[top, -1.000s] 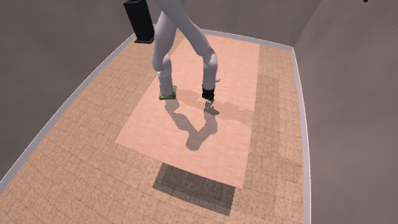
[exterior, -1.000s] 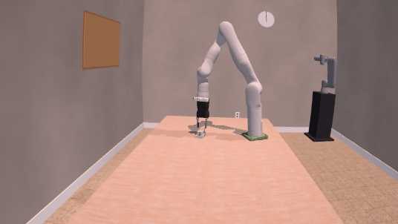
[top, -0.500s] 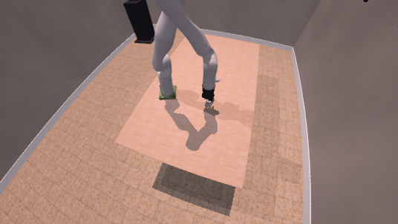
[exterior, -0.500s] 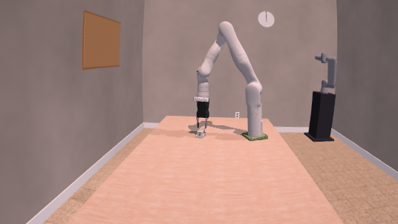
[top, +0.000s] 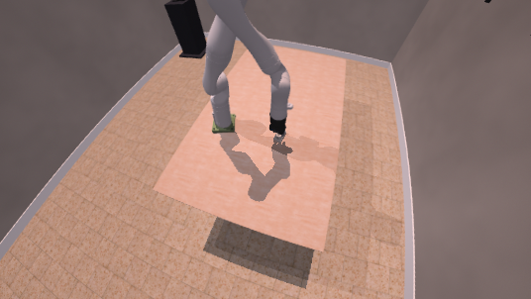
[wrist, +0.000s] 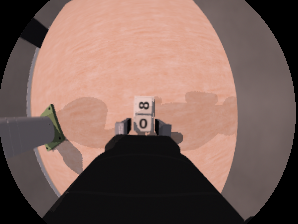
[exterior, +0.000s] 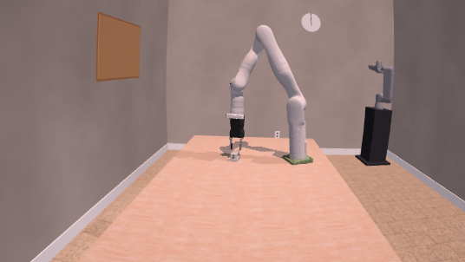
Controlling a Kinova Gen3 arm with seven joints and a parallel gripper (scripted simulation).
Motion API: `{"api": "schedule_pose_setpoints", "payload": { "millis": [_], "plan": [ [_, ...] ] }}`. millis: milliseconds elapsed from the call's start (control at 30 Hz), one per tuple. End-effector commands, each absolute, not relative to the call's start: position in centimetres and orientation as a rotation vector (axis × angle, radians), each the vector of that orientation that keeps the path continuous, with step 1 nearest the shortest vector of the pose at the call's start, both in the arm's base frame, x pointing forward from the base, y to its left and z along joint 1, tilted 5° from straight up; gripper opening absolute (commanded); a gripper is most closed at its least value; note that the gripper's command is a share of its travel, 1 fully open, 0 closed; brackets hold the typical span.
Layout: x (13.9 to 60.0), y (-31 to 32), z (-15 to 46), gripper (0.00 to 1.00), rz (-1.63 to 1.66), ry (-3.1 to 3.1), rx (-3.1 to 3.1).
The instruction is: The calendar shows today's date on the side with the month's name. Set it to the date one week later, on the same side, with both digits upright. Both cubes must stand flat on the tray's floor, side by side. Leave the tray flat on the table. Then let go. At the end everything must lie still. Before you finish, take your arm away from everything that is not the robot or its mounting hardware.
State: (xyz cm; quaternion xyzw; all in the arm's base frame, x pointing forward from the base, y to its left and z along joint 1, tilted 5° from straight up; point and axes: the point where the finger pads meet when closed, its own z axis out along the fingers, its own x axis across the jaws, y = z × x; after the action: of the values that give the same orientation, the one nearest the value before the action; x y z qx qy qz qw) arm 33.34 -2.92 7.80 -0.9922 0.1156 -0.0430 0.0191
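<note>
One open claw (top: 279, 140) (exterior: 236, 148) (wrist: 143, 124) hangs near two cubes (exterior: 234, 154) (wrist: 144, 105)

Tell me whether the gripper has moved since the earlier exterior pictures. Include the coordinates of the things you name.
No visible move: the gripper (top: 279, 139) (exterior: 236, 148) (wrist: 143, 124) hangs in the same place relative to the green base plate (exterior: 309, 160) in the exterior view.
</note>
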Motion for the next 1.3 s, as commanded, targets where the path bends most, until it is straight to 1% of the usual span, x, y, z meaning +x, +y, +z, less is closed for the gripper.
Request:
{"api": "schedule_pose_setpoints", "payload": {
  "millis": [0,1267],
  "plan": [
    [33.4,-2.9,7.8,0.90,-0.136,0.359,-3.080],
    [33.6,-2.8,4.9,0.90,-0.136,0.359,-3.080]
  ]
}}
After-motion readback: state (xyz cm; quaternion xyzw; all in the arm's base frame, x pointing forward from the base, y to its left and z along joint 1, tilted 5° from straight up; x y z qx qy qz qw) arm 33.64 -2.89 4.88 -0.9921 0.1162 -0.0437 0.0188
